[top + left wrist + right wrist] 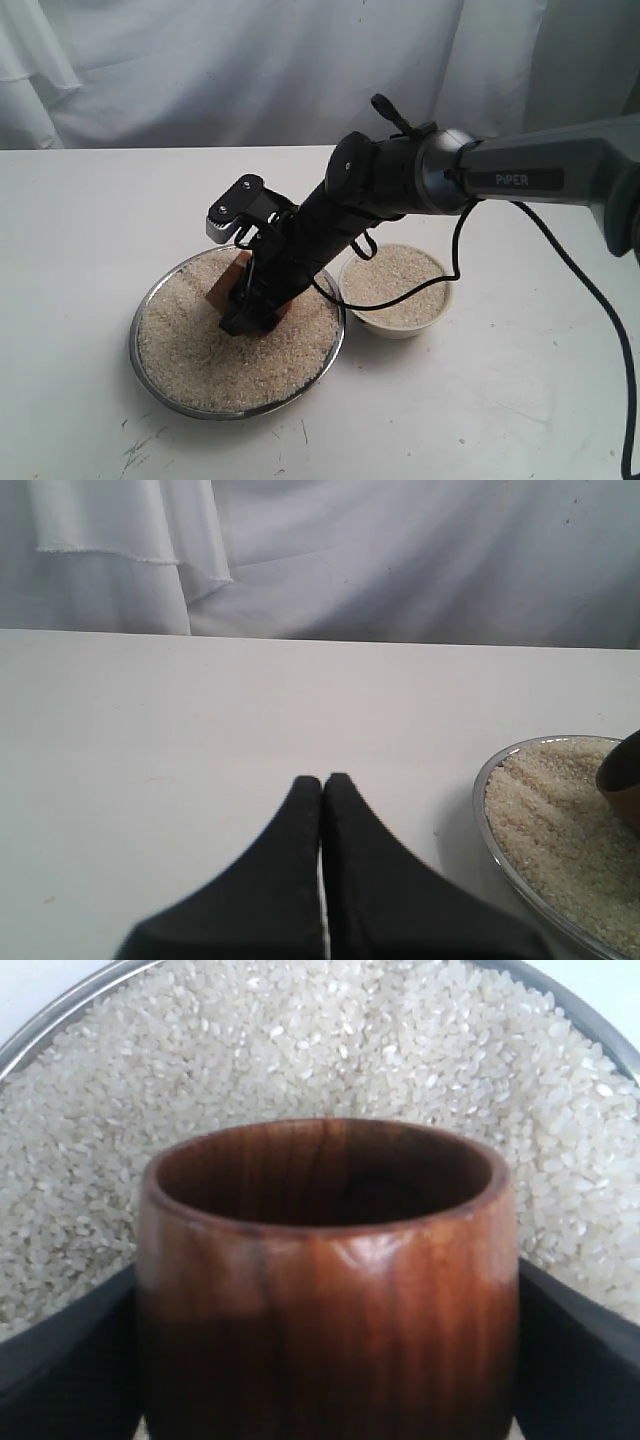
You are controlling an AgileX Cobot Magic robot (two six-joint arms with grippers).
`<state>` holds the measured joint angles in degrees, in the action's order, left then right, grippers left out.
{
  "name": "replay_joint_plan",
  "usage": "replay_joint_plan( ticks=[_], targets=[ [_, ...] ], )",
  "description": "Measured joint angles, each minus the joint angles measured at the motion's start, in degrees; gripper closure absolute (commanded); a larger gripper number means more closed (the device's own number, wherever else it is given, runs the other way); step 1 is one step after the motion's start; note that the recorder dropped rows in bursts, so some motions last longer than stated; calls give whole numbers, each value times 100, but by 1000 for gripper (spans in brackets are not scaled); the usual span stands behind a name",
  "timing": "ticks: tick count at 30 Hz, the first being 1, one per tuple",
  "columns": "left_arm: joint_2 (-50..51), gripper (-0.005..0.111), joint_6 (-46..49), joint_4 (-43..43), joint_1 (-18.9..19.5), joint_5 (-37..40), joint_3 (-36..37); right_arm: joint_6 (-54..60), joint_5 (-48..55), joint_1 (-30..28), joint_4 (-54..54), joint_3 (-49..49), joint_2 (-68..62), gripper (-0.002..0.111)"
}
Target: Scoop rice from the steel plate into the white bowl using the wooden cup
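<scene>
The right end effector (248,308) reaches across into the steel plate (135,345) and is closed on the wooden cup (325,1290). Its two black fingers (60,1350) press against opposite sides of the cup's barrel. The cup sits over the middle of the plate, mouth tipped toward the rice (200,365), and its dark inside looks bare of grains. Its base may be touching the rice, though the wrist view cuts that off. The rice fills the plate nearly to the rim. The white bowl (395,325) stands just beside the plate on the arm's side and also holds a level layer of rice. The left end effector (322,780) hangs over the bare white counter (80,250) well away from the plate, its fingers pressed together on nothing.
</scene>
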<state>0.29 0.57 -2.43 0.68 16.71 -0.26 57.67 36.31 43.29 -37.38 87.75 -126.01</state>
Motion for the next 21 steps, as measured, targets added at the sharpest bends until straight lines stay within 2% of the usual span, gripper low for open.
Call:
replay_joint_plan(
  ticks=[9, 21],
  targets=[
    [0, 107, 0, 0, 0, 0, 0, -127, 43, 0, 474, -8, 463, 108],
    [0, 107, 0, 0, 0, 0, 0, -507, 972, 0, 1410, -8, 1253, 108]
  ],
)
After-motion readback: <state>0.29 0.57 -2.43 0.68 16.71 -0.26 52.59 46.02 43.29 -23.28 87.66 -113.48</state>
